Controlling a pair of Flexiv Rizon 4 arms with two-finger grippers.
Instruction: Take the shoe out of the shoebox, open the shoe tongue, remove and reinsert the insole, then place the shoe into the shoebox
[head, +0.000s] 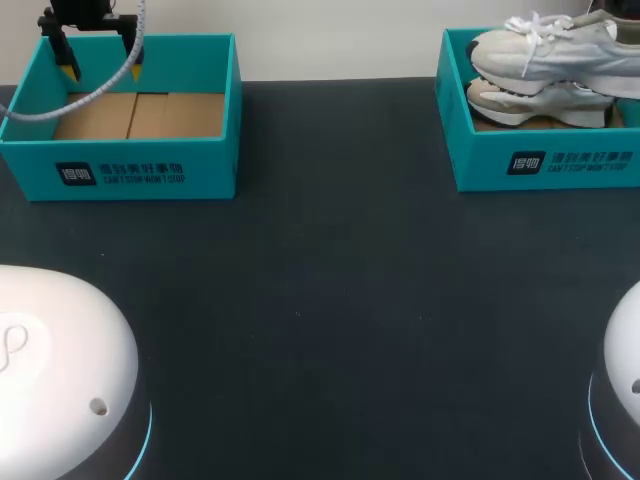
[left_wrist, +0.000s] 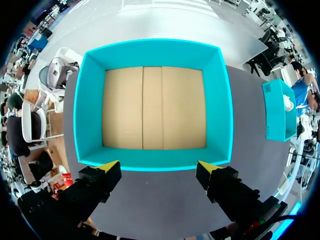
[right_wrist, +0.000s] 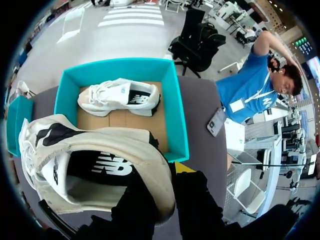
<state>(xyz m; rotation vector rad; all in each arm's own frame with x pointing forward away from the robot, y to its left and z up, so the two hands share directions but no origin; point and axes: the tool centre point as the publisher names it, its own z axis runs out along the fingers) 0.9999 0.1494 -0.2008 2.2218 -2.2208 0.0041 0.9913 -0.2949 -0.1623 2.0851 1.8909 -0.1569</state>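
Robot lab: dark table (head: 320, 320), two white arm bases (head: 55, 360), teal shoeboxes (head: 130, 170).

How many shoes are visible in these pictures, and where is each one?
2. One shoe lies inside the right shoebox. The second shoe is gripped at its heel by the right tool, raised over that shoebox. The left shoebox shows none.

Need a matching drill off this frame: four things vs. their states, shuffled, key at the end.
1 left shoebox
2 left gripper
3 held shoe
4 other shoe

A lying in the right shoebox
B gripped at the heel by the right gripper
C open, above a box
D empty, bare cardboard floor

Pairs: 1-D, 2-C, 3-B, 4-A
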